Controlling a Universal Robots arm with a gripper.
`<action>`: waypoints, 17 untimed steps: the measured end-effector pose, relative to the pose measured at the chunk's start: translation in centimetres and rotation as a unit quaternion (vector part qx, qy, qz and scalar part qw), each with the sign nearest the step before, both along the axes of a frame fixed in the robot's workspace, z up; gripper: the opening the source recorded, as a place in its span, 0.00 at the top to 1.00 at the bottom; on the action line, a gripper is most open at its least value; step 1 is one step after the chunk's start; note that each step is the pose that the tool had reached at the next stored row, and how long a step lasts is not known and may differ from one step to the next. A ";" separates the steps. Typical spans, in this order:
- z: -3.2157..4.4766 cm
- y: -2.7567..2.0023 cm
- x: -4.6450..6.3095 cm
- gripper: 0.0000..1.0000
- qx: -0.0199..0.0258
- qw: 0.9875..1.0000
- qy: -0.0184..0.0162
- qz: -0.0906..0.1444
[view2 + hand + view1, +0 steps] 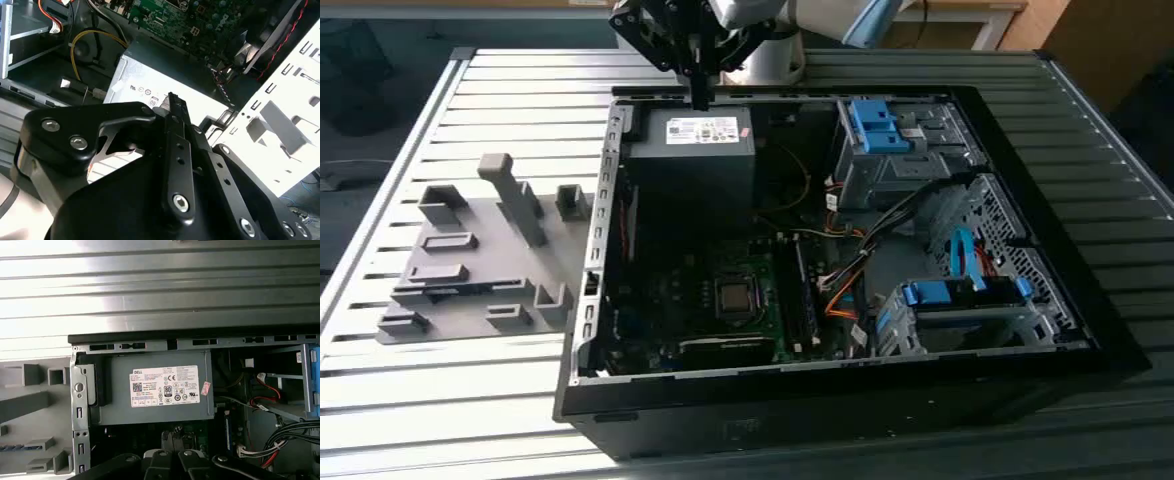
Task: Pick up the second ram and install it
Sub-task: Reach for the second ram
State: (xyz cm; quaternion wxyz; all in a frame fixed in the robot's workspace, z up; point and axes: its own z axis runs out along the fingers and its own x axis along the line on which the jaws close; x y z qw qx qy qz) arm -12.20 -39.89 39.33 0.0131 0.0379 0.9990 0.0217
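Observation:
In the first wrist view a thin blue-green strip (20, 446) lies edge-on in a slot of the grey holder block (30, 405); it looks like the second ram. My gripper (700, 97) hangs over the back edge of the open computer case, above the power supply (687, 150). It is well away from the holder block (480, 225). Its black fingers (176, 145) are pressed together and shut, with nothing visible between them. In the exterior view the green motherboard (734, 295) lies in the case bottom, with long dark memory slots (798, 295) beside it.
The black case (1067, 330) lies on its side on a slatted metal table (507, 90). Blue-latched drive bays (874, 125) and a lower bay (961, 295) stand toward the exterior view's right. Loose cables (847, 280) cross the middle. The robot base (774, 60) stands behind the case.

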 end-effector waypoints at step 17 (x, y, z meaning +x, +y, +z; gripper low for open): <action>0.00 0.00 -0.6 0.89 0.000 1.000 0.000 0.000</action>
